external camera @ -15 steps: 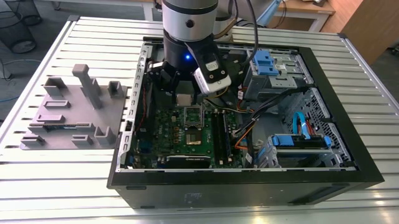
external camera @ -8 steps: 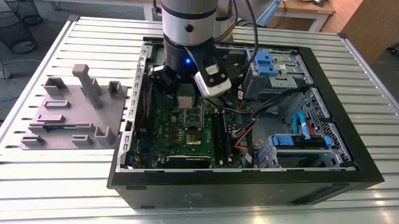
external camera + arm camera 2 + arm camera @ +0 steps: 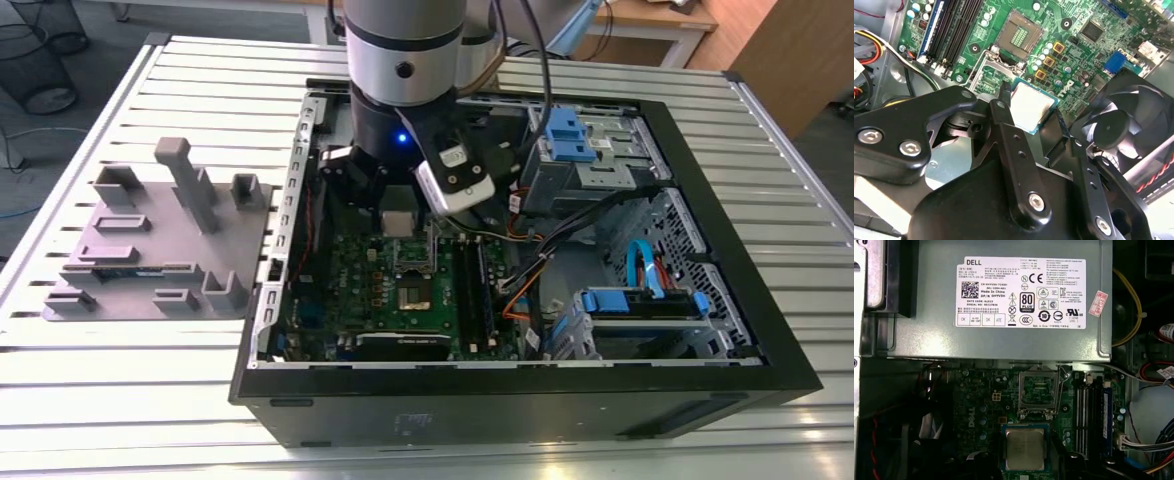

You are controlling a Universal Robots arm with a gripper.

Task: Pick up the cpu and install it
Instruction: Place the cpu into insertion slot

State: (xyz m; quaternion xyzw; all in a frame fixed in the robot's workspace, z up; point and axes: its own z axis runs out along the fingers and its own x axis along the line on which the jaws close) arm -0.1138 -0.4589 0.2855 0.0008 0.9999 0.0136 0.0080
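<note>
While it hangs, the cpu (image 3: pixel 1025 449) looks square, silver-topped, green-edged.

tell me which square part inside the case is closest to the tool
The cpu, the one with the silver top, sits in the tool; the open socket with its bare contact grid lies farther off.

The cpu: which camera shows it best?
The first wrist view: the cpu faces it squarely, top plainly visible. The second wrist view shows it slanted, in the gripper; the exterior view, a small pale square.
</note>
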